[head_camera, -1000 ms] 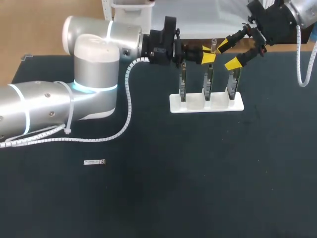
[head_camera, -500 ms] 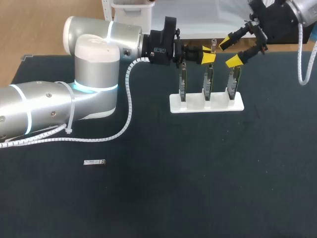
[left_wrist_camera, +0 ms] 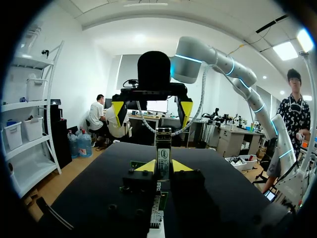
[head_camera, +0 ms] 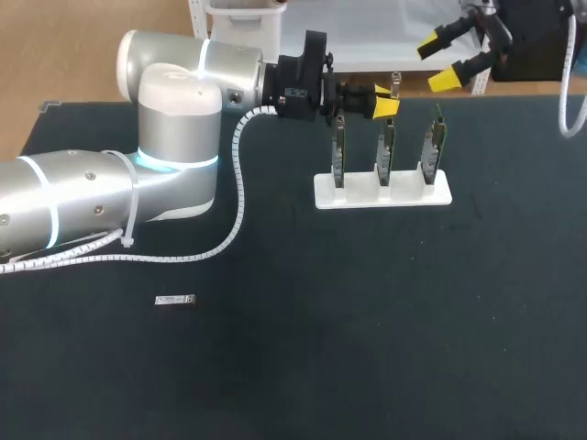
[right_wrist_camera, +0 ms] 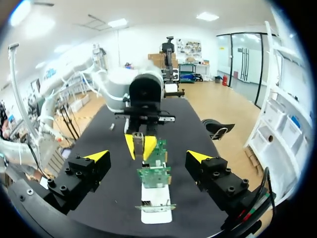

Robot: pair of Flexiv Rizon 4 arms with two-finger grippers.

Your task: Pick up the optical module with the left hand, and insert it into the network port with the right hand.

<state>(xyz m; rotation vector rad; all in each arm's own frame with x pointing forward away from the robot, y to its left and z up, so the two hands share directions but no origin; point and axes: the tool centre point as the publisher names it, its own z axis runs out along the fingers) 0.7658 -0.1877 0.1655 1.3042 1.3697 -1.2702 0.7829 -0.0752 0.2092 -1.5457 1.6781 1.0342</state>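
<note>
My left gripper [head_camera: 385,101] hangs above the middle card of the rack, shut on a small metal optical module [head_camera: 395,85] that sticks out past its yellow tips. In the left wrist view the module [left_wrist_camera: 163,149] stands upright between the fingers [left_wrist_camera: 145,166]. My right gripper [head_camera: 442,62] is open at the table's far right edge, facing the left one and apart from it. From the right wrist view, its open gripper [right_wrist_camera: 148,156] looks at the held module [right_wrist_camera: 139,142]. Three green network cards [head_camera: 386,154] stand in a white base [head_camera: 382,192].
A second optical module [head_camera: 174,300] lies flat on the dark table [head_camera: 367,321] at the front left, well away from both arms. The left arm's white cable [head_camera: 240,183] loops over the table beside its elbow.
My right gripper has drawn back up and to the right, away from the rack and the left gripper, still open. The left arm and its module have not moved.
</note>
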